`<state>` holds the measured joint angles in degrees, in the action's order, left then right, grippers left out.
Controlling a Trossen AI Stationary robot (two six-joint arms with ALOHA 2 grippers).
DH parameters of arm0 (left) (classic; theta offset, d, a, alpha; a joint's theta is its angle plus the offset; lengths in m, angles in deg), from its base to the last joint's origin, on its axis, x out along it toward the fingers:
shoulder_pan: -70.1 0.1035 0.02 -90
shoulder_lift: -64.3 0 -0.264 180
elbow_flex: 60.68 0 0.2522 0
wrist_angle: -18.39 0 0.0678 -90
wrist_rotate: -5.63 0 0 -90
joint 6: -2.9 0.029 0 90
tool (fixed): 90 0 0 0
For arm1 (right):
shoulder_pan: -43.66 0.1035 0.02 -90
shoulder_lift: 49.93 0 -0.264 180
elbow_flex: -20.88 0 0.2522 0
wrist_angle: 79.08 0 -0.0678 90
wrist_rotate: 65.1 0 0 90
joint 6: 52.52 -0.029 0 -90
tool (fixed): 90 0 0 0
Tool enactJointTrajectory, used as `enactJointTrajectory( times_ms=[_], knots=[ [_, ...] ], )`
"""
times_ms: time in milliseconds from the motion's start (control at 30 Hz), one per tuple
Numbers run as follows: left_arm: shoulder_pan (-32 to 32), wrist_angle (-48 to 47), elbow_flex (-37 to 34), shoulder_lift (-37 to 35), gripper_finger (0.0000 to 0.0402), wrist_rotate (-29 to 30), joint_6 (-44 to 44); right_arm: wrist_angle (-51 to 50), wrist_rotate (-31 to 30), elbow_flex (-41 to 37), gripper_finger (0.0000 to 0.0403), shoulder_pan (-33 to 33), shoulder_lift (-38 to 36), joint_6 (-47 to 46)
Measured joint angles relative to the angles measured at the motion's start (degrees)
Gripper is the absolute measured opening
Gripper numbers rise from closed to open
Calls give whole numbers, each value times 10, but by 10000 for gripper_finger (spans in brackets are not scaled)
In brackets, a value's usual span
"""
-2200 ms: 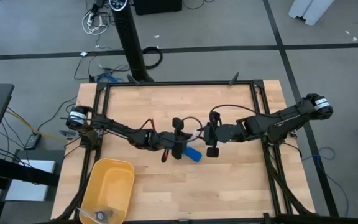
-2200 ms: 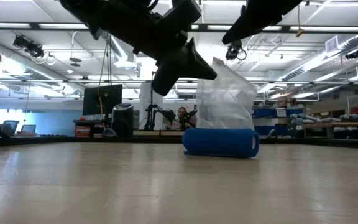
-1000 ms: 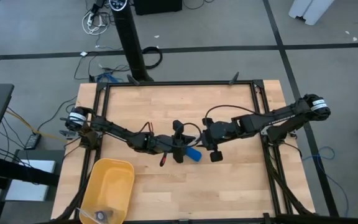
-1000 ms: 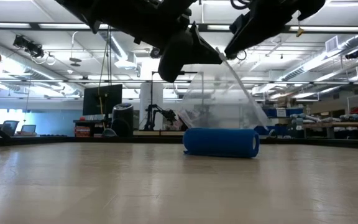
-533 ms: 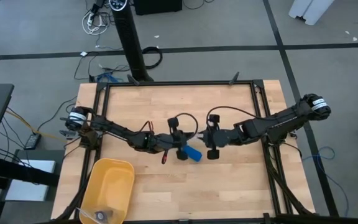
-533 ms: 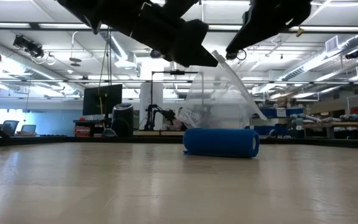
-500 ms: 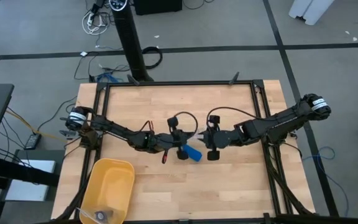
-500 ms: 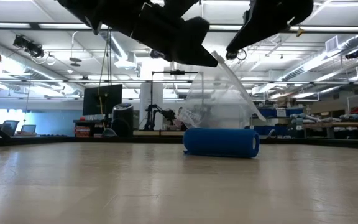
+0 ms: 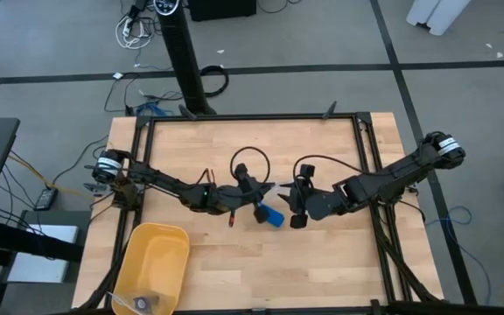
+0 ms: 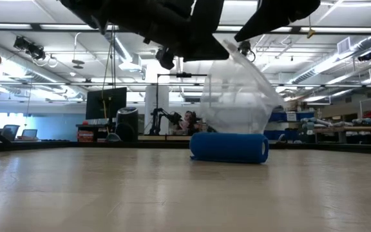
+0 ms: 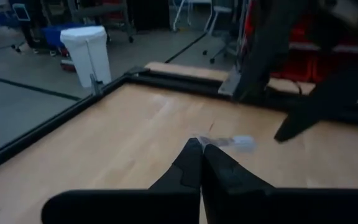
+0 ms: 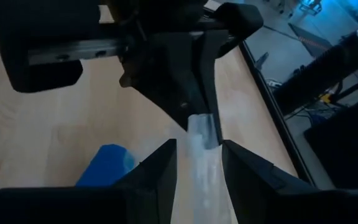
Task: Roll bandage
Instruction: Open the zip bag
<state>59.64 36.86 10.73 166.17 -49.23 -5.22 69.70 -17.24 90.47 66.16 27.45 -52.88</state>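
The bandage (image 10: 228, 147) is a compact blue roll lying on its side on the table, also seen in the high view (image 9: 271, 216) and the right wrist view (image 12: 107, 165); no gripper touches it. Above it hangs a clear plastic bag (image 10: 240, 90). My left gripper (image 9: 265, 189) is shut on the bag's top. My right gripper (image 12: 197, 163) stands open close beside it, its fingers on either side of a strip of the bag (image 12: 199, 146). My left gripper pinches a narrow gathered strip at the bag's top (image 11: 224, 142) between its two shut fingers (image 11: 191, 163). The fingers come nearly level from the table's left. The bag hangs below them, bulging above the roll. My right gripper: whether its fingers (image 12: 164, 163) touch the strip I cannot tell.
A yellow bin (image 9: 151, 267) stands at the near left corner, with a small object at its near end. A black frame (image 9: 252, 119) runs around the wooden table. Bare wood lies near and to the right of the roll.
My left gripper has rolled about its own axis while rising a little with the bag's top. My right gripper has stayed nearly in place and has turned only a little. The bag, drawn into a taut slanted sheet before, now hangs fuller and rounder. The roll has not moved.
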Motion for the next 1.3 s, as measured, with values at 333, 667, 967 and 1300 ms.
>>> enactJointTrajectory(
  times_ms=[333, 667, 967, 1300],
  knots=[
    [18, 53, 0, 0, 1, -26, -13, 3, -63, 0, 126, 4, 4, 10],
    [24, 76, 0, 1, 1, -44, -23, 3, -80, 0, 125, 4, 4, 30],
    [31, 87, 0, 1, 1, -77, -32, -46, -138, 0, 124, 15, 4, 15],
    [30, 90, 0, 1, 1, -98, -31, -64, -183, 0, 17, 21, 4, 16]
  ],
)
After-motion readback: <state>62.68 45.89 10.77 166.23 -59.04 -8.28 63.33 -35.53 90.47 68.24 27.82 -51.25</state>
